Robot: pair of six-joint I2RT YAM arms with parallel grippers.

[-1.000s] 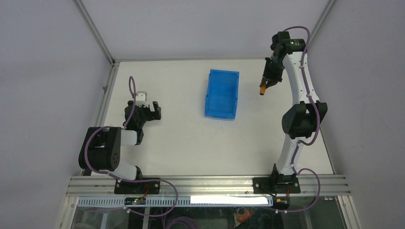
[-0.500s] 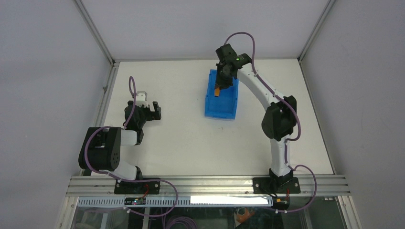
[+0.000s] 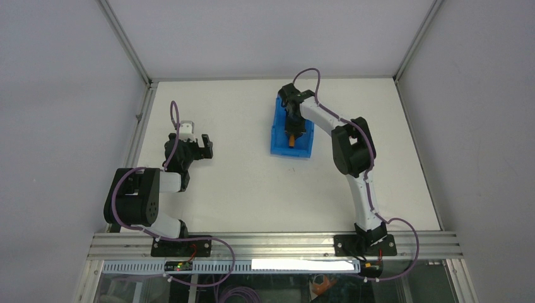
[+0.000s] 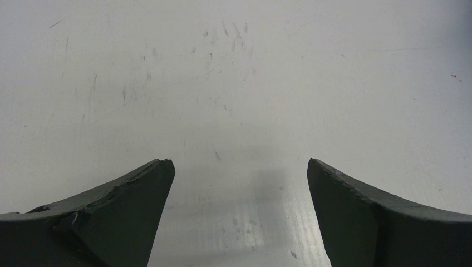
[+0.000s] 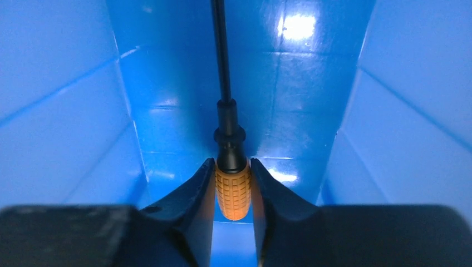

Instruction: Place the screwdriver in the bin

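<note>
The blue bin (image 3: 280, 145) stands at the middle back of the table. My right gripper (image 3: 292, 134) is down inside it, shut on the screwdriver (image 3: 292, 142). In the right wrist view the two fingers clamp the orange handle (image 5: 232, 190) between them, and the thin black shaft (image 5: 222, 50) points away along the bin's floor (image 5: 289, 89), with blue walls on both sides. My left gripper (image 3: 203, 146) is open and empty over the bare table at the left; its wrist view shows only the white tabletop (image 4: 239, 83) between the spread fingers.
A small white block is part of the left arm's wrist. Metal frame rails (image 3: 135, 136) run along the table's left and back edges. The right arm (image 3: 350, 148) reaches over the table's right half toward the bin.
My right gripper carried the screwdriver from right of the bin leftward over it, then down into it toward its near end. The left arm has not moved.
</note>
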